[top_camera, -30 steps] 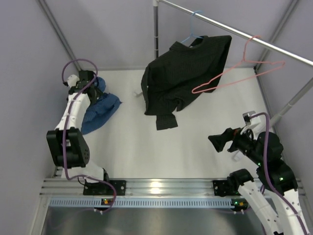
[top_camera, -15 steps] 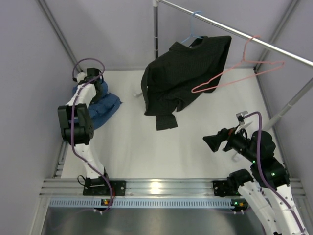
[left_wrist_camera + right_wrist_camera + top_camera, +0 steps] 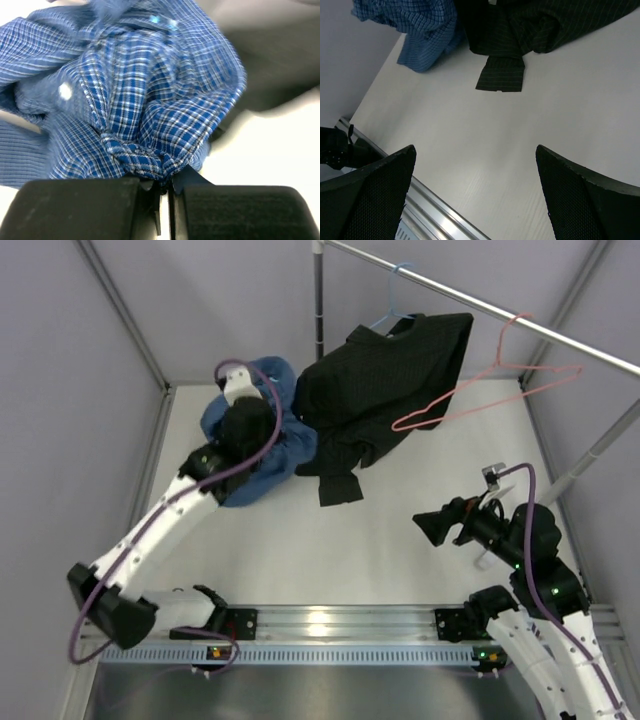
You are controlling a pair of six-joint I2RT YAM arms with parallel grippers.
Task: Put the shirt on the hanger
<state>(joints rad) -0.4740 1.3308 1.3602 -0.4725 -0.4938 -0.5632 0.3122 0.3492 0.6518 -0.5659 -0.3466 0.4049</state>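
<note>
The blue checked shirt [image 3: 270,445] is bunched at the back of the table, left of centre, part of it raised. My left gripper [image 3: 165,187] is shut on a fold of the shirt [image 3: 150,125]; from above its fingers are buried in the cloth. The pink hanger [image 3: 470,403] hangs by its hook from the slanted rail [image 3: 560,338] at the back right, bare and tilted. My right gripper [image 3: 435,528] hovers over the table's right side, open [image 3: 475,195], with nothing between its fingers. The shirt [image 3: 420,30] lies far ahead of it.
A black long-sleeved shirt [image 3: 380,390] hangs on a light blue hanger [image 3: 400,285] from the same rail, touching the blue shirt's right side, its cuff [image 3: 500,75] resting on the table. A vertical pole [image 3: 319,300] stands behind. Grey walls enclose the table.
My left gripper closed on the shirt at the far left corner and carried it right, up against the black shirt. The right arm shifted slightly left, still open.
</note>
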